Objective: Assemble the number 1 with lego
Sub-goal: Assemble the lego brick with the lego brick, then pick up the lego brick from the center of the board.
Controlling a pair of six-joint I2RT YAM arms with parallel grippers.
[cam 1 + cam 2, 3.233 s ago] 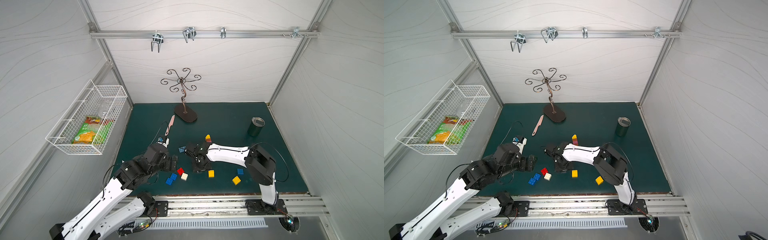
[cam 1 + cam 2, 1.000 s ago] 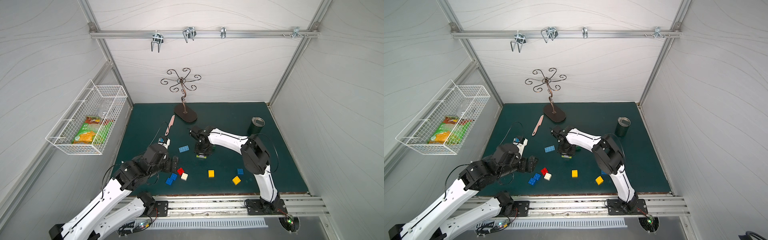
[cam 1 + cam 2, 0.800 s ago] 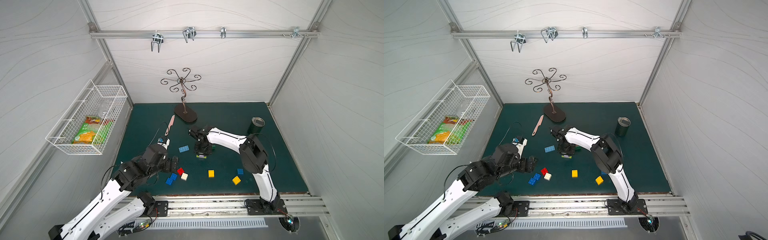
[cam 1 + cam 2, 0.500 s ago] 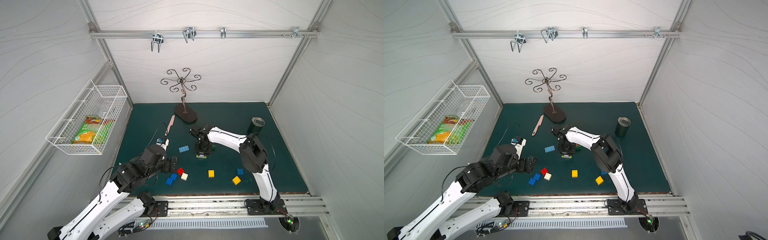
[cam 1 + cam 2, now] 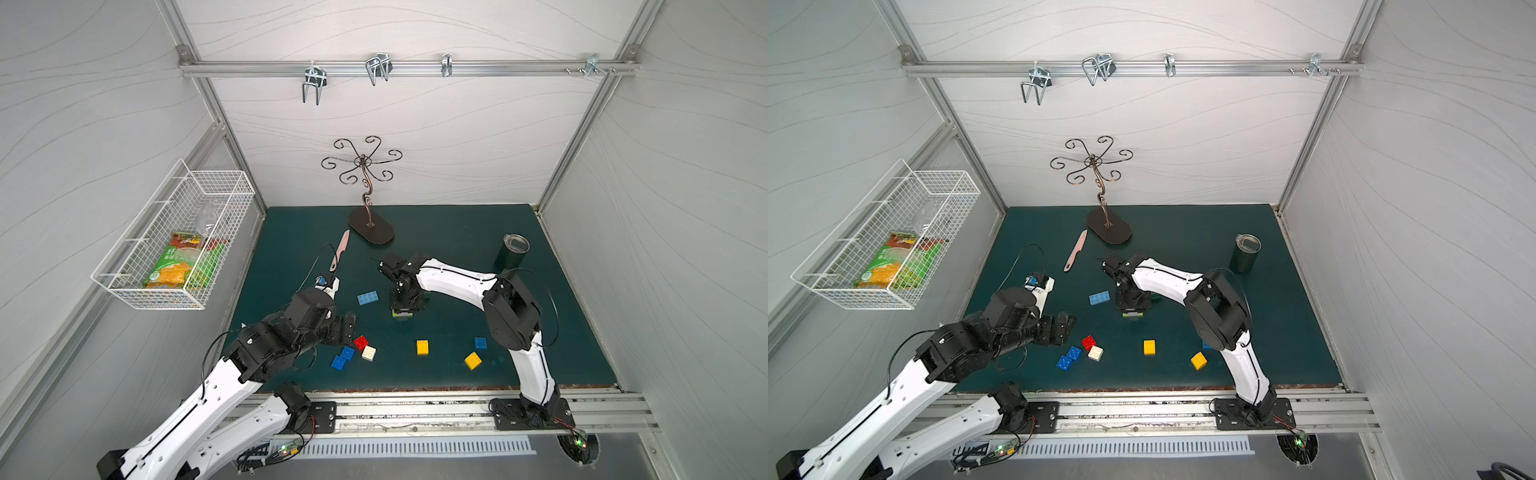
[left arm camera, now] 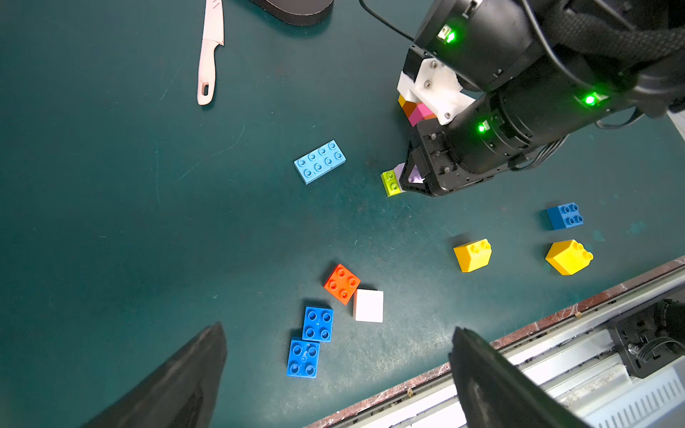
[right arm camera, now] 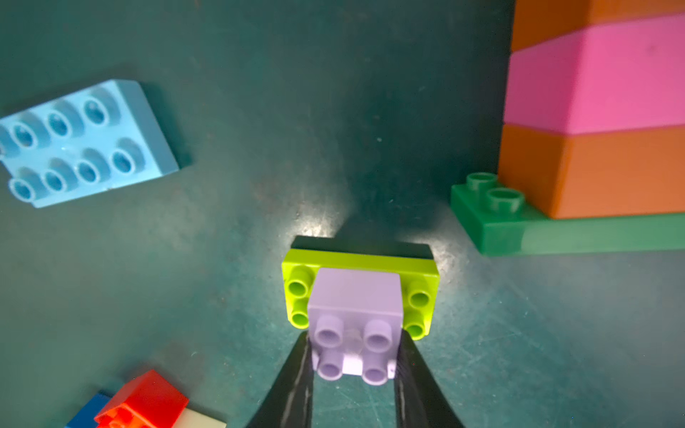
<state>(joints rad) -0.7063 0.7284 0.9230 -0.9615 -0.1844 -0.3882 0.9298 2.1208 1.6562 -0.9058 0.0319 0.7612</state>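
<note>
We see our right gripper pointing down right on top of the lime brick, with the light-blue brick at its 9 o'clock. Left gripper hangs at the red brick's 10 o'clock.

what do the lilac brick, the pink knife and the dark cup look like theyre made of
lilac brick: moulded plastic, smooth satin; crisp hollow studs show it.
pink knife: probably plastic, matte; one even pink from blade to handle.
dark cup: likely coated metal, judging by its shiny silvery rim.

Orange-and-pink stack (on the dark-green brick, beside the lime brick): cropped at the right wrist view's edge.
</note>
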